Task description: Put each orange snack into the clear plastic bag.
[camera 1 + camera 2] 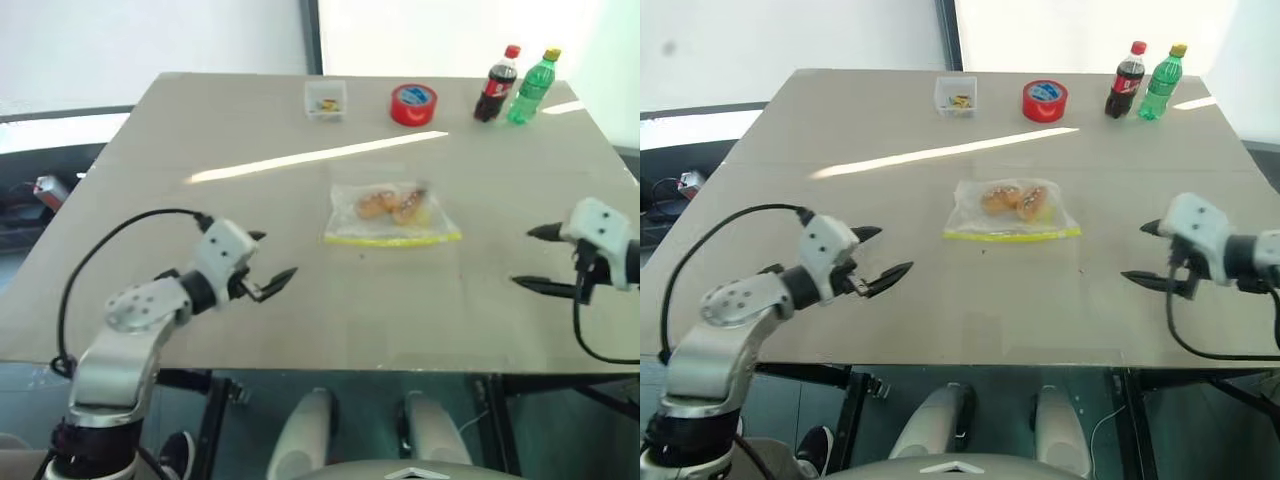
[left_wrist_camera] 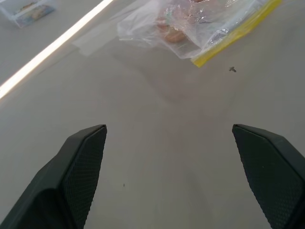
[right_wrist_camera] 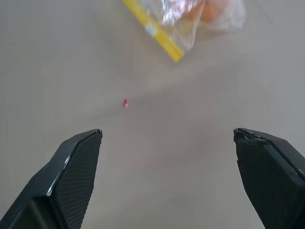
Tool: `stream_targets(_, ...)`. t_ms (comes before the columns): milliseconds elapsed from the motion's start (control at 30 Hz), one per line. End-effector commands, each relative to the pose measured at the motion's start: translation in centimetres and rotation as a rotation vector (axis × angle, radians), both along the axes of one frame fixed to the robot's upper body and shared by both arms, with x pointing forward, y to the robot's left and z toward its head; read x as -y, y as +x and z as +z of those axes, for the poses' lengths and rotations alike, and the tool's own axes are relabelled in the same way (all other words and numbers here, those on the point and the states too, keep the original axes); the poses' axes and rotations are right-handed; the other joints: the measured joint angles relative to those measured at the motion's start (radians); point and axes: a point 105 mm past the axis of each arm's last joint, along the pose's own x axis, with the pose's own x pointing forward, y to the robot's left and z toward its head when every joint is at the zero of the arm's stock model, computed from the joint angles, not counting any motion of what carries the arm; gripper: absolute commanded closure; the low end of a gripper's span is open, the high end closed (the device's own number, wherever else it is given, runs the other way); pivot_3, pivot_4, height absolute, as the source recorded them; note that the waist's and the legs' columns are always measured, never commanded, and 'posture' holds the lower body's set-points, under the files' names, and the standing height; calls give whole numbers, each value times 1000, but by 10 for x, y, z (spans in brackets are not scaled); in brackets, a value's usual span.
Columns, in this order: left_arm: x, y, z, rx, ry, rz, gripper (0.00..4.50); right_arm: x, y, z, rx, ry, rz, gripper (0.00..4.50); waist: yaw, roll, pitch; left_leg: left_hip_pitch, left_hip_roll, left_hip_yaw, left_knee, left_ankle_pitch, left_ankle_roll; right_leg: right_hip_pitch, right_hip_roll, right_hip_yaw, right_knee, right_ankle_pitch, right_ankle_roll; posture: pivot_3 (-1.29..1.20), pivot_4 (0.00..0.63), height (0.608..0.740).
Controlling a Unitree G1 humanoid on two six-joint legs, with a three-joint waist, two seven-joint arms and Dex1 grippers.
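The clear plastic bag (image 1: 392, 215) lies flat in the middle of the table, its yellow strip along the near edge. Two orange snacks (image 1: 375, 205) (image 1: 408, 208) sit side by side inside it. My left gripper (image 1: 265, 262) hovers open over the table to the near left of the bag, with nothing between its fingers. Off to the near right of the bag, my right gripper (image 1: 532, 258) is open and empty as well. The bag (image 2: 190, 24) and a snack (image 2: 174, 36) also appear in the left wrist view, and the bag's yellow corner (image 3: 159, 36) in the right wrist view.
Along the far edge of the table (image 1: 150, 200) stand a small clear box (image 1: 326, 100), a red tape roll (image 1: 413, 104), a dark cola bottle (image 1: 496, 84) and a green bottle (image 1: 532, 87). A tiny red speck (image 3: 126, 102) lies on the tabletop.
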Motion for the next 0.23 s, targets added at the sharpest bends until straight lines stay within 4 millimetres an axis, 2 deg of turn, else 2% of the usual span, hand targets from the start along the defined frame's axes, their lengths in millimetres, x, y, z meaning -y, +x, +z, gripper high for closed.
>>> stream_targets(33, -4, -10, 19, 35, -18, -11, 50, 14, -2, 5, 31, 13, -13, 0, 1, 0, 0, 0, 0, 0, 0, 0, 0, 0, 0, 0, -1, -1, -2, 0, 150, 740)
stream_targets(233, -7, -13, 22, 25, -13, -10, 50, 20, 2, 9, 44, 34, -21, 0, 1, 0, 0, -1, 0, 1, 0, 0, 0, 0, -1, 0, -2, 1, 0, 0, 150, 740)
